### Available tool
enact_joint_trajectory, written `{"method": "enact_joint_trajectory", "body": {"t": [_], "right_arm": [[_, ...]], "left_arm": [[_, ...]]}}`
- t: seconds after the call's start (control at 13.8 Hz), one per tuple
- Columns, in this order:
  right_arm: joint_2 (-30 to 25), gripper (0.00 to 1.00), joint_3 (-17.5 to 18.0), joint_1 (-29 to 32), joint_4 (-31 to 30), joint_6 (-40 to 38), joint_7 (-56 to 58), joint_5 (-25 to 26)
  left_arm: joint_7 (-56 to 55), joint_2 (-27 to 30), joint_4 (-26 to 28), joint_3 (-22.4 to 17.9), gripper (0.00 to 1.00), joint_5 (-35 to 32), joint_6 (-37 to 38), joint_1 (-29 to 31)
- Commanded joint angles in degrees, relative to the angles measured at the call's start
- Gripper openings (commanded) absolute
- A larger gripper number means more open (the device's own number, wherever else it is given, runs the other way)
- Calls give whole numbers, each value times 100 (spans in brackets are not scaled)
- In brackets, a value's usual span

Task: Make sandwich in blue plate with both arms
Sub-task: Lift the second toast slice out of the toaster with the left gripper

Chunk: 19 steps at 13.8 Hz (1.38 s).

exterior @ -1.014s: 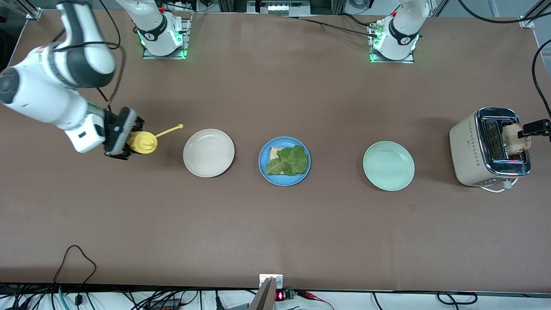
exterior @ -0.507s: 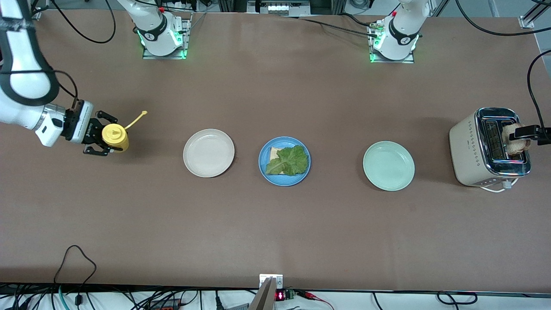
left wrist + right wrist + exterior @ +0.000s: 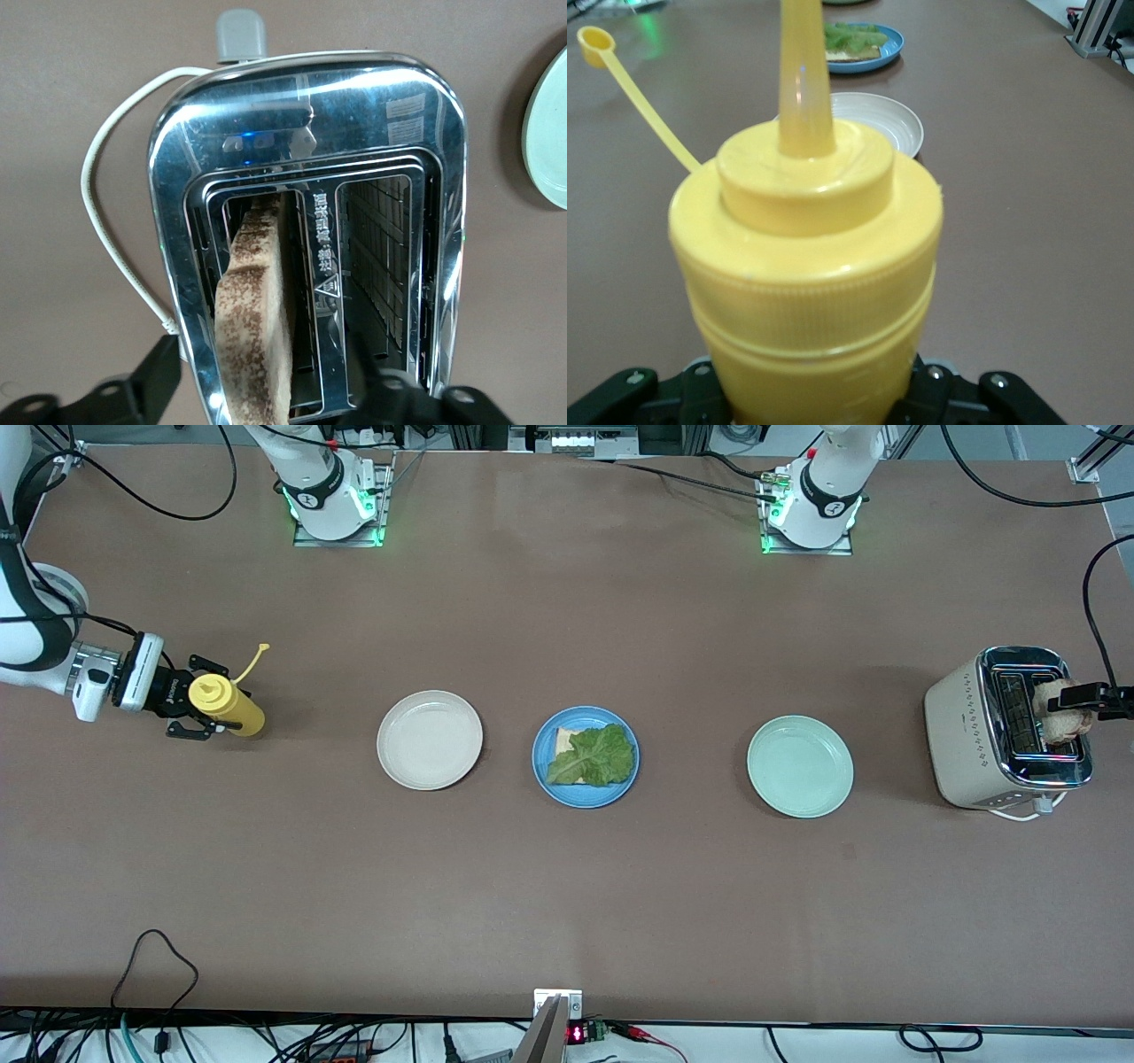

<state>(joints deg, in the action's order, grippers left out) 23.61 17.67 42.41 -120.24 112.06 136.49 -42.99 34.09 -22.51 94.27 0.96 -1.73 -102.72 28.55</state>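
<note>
The blue plate [image 3: 539,758] sits mid-table with one bread slice [image 3: 563,737] under a lettuce leaf [image 3: 595,757]; it also shows in the right wrist view [image 3: 893,42]. A second toasted slice [image 3: 1061,717] stands tilted in the slot of the toaster [image 3: 974,726], and shows in the left wrist view [image 3: 257,328]. My left gripper [image 3: 1067,704] is over the toaster, open, its jaws standing apart on either side of that slice [image 3: 275,394]. My right gripper [image 3: 202,698] is shut on a yellow squeeze bottle [image 3: 229,705] at the right arm's end of the table [image 3: 815,398].
A cream-white plate [image 3: 430,740] lies between the bottle and the blue plate. A mint-green plate [image 3: 800,766] lies between the blue plate and the toaster. The toaster's white cord [image 3: 106,221] trails on the table beside it.
My right gripper has carried the yellow bottle away from the cream-white plate toward the right arm's end of the table. My left gripper has shifted slightly over the toaster.
</note>
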Motion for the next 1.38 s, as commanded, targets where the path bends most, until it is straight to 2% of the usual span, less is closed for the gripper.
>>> {"method": "enact_joint_trajectory", "body": {"t": [0.0,0.07,0.22,0.36,0.43,0.51,0.65,0.8,0.87,1.01,1.16,1.3], "right_arm": [[589,0,149,539,518,-562,246,-122],[748,0,158,619,615,-589,308,-122],[846,0,158,724,677,-651,335,-122],[847,0,158,734,677,-642,326,-122],[864,9,158,734,677,-633,300,-122],[899,26,158,734,677,-590,282,-130],[934,78,158,734,677,-572,229,-139],[943,91,158,734,677,-572,203,-139],[943,92,158,734,677,-563,203,-139],[969,100,158,734,677,-563,194,-139],[970,100,158,734,677,-563,185,-139],[970,100,158,734,677,-563,177,-139]], "left_arm": [[80,-78,-111,62,45,-99,86,45],[28,-130,-111,62,32,-99,86,45],[27,-157,-111,62,14,-90,86,63],[88,-183,-146,62,4,-90,86,72],[80,-149,-198,62,1,-90,112,72],[71,-87,-355,88,1,-64,321,63],[45,-8,-1187,149,1,6,1302,28],[18,-8,-2154,324,1,67,2200,-95],[18,1,-2385,456,1,137,2482,-95],[-16,97,-2449,816,1,444,2853,-95],[-629,151,-2178,1072,1,1146,3143,-104],[-1367,98,-1634,1510,1,1771,2900,-104]]}}
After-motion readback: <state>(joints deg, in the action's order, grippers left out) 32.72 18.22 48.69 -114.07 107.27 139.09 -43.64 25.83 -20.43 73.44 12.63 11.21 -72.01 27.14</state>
